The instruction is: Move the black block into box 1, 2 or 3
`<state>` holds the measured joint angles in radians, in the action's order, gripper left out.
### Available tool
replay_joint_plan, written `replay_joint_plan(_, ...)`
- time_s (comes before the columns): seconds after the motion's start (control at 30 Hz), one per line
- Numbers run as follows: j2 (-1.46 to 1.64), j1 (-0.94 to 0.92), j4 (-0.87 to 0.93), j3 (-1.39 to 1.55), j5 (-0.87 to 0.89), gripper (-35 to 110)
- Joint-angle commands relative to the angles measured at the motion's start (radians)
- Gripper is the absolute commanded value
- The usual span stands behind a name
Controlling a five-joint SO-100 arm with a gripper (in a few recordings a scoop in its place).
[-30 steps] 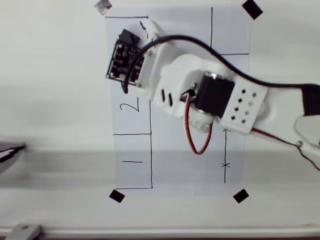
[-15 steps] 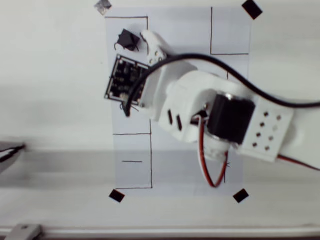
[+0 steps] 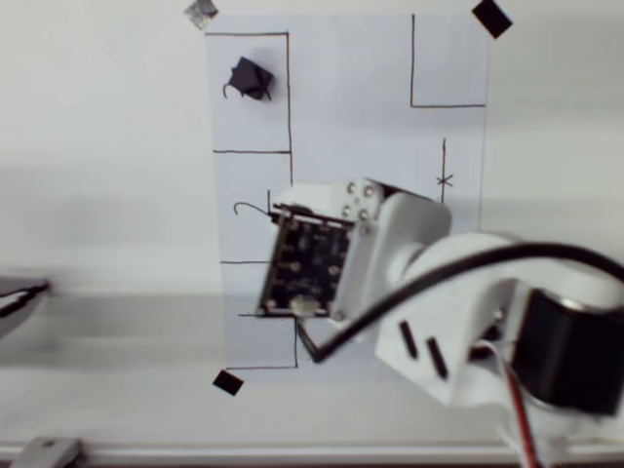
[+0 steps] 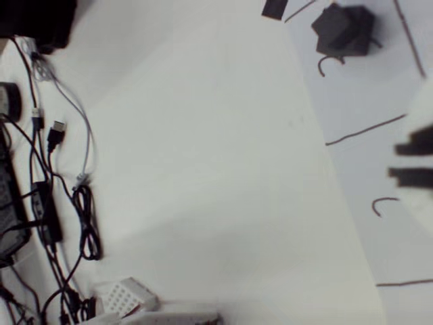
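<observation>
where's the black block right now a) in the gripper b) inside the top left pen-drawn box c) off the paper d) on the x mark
b: the black block lies alone inside the top left pen-drawn box in the overhead view, apart from the arm.

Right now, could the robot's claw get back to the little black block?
Probably yes. The black block sits alone in its pen-drawn box, nothing lies between it and the arm, so the way looks free.

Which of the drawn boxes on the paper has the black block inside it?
The top-left box in the overhead view holds the black block. The boxes below it and the top-right box have no block inside.
</observation>
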<state>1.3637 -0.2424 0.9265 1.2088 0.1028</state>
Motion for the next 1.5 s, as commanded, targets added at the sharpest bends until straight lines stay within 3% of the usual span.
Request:
replay_joint_plan(0.0,0.218,0.026,0.0,0.107,0.005,0)
replay_joint_plan(1.17,1.723,0.239,0.009,1.488,-0.112,0)
replay_joint_plan(1.47,1.867,0.239,0.014,1.661,-0.15,0)
